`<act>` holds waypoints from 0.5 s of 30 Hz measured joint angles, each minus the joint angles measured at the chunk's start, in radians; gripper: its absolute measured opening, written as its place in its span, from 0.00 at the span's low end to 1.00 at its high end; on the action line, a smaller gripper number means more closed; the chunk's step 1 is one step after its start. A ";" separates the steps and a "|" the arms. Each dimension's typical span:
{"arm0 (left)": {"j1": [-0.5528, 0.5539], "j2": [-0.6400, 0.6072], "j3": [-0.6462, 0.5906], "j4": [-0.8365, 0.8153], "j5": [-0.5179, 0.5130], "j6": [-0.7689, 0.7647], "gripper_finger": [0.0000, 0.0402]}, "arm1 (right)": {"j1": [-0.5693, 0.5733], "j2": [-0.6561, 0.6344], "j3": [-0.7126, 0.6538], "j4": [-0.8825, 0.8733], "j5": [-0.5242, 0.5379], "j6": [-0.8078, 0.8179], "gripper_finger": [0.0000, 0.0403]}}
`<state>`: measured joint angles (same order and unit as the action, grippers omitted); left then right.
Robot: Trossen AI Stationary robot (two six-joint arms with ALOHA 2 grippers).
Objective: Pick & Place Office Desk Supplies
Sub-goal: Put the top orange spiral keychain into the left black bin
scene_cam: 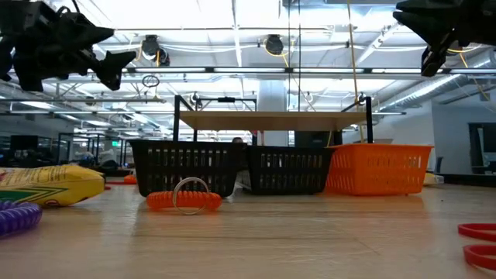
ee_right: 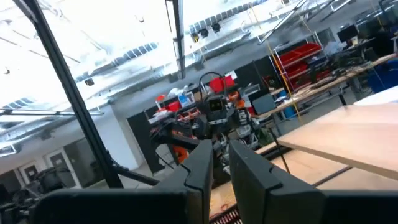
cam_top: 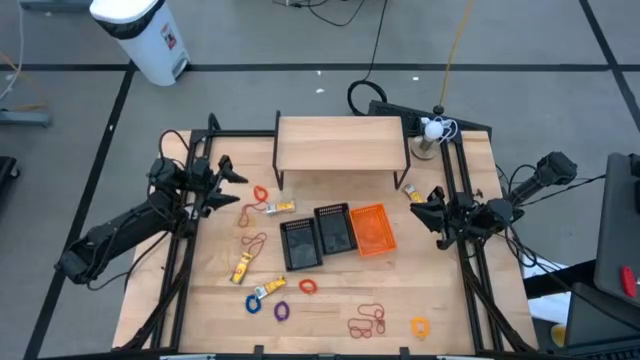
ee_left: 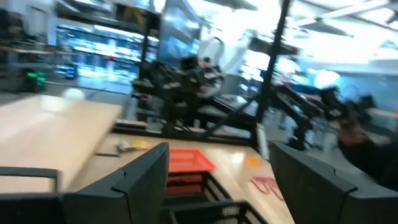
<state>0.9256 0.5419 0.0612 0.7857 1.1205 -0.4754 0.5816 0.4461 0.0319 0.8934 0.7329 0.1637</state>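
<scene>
While both end effectors hovered, left (cam_top: 228, 170) apart, right (cam_top: 432, 205) nearly together, supplies (cam_top: 268, 207) on the surface (cam_top: 330, 300) demanded centred descent.

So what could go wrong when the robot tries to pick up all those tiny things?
Three risks, I think:
1. The red elastic loops lie flat and tangled, so the left gripper, its jaws open, may slip or lift several.
2. The orange basket and two black baskets touch, so a drop could land in the wrong one.
3. The purple ring might roll away if nudged.
The right gripper waits near the table's right edge.
</scene>
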 joint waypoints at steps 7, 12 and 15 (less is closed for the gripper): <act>0.000 0.000 0.000 0.005 -0.052 0.066 0.70 | -0.006 0.001 0.000 -0.053 0.011 -0.086 0.11; 0.000 0.000 0.000 0.005 -0.187 0.078 0.70 | -0.013 0.001 0.000 -0.047 0.082 -0.106 0.11; 0.000 0.000 0.000 0.004 -0.307 0.123 0.70 | -0.013 0.002 0.000 -0.049 0.082 -0.127 0.11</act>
<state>0.9253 0.5423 0.0612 0.7893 0.8132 -0.3525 0.5686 0.4477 0.0319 0.8440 0.8148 0.0371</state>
